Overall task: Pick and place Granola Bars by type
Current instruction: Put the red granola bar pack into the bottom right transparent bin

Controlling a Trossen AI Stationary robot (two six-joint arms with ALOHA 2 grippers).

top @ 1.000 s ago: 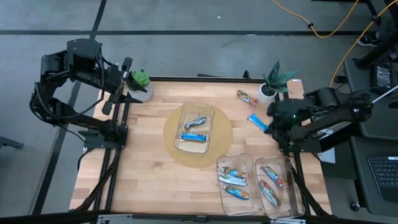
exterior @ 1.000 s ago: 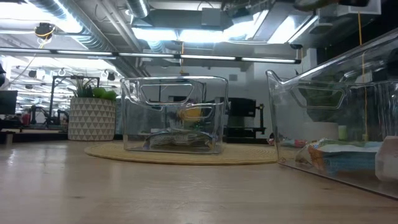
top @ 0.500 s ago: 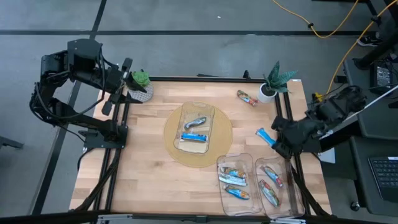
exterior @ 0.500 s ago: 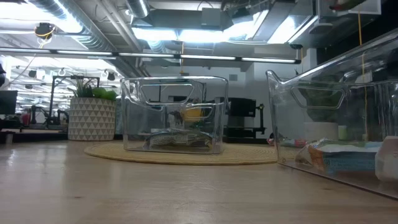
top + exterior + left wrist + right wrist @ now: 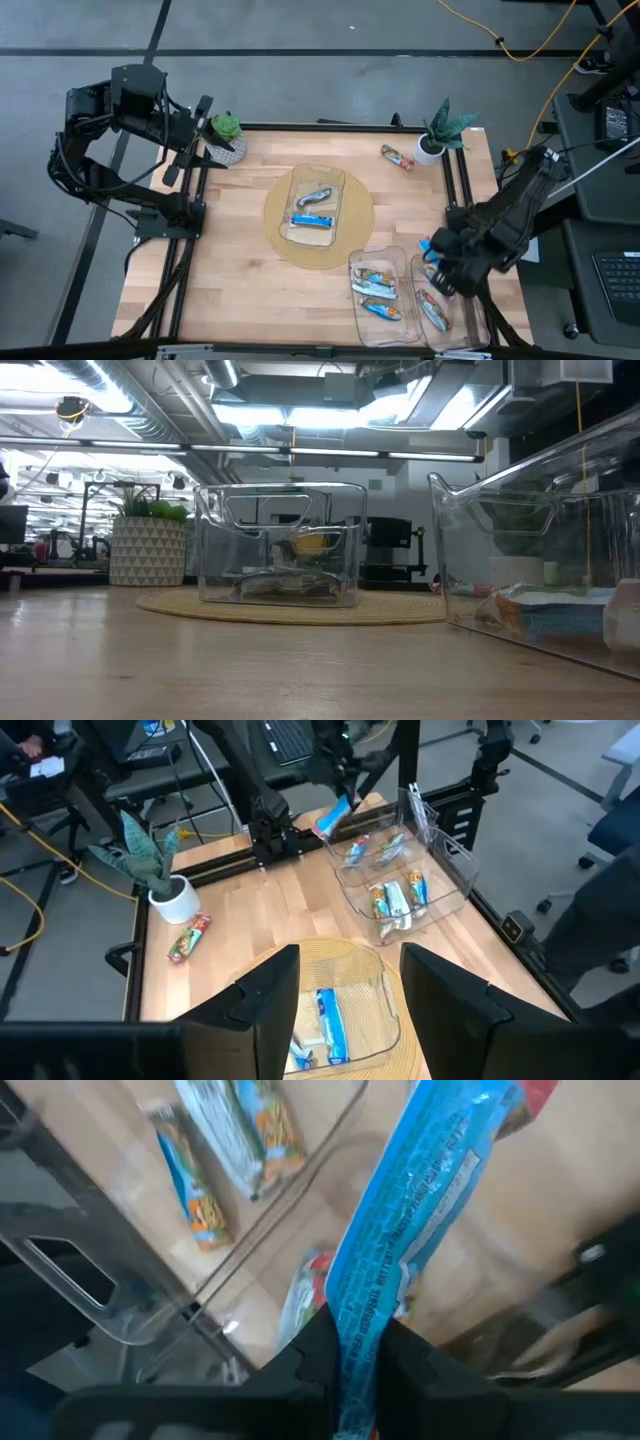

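One right hand pinches blue bar above bin.

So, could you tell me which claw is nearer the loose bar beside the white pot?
Right. The right claw hovers over the bins; the left claw is across the table from the bar.

The wooden tabletop carries a round woven mat near its middle, with a clear bin resting on the mat. Nearer the front edge than the mat, toward the right arm's side, two more clear bins stand side by side. Beyond the mat, a multicoloured bar lies beside a white potted plant; a second potted plant occupies the opposite far corner.
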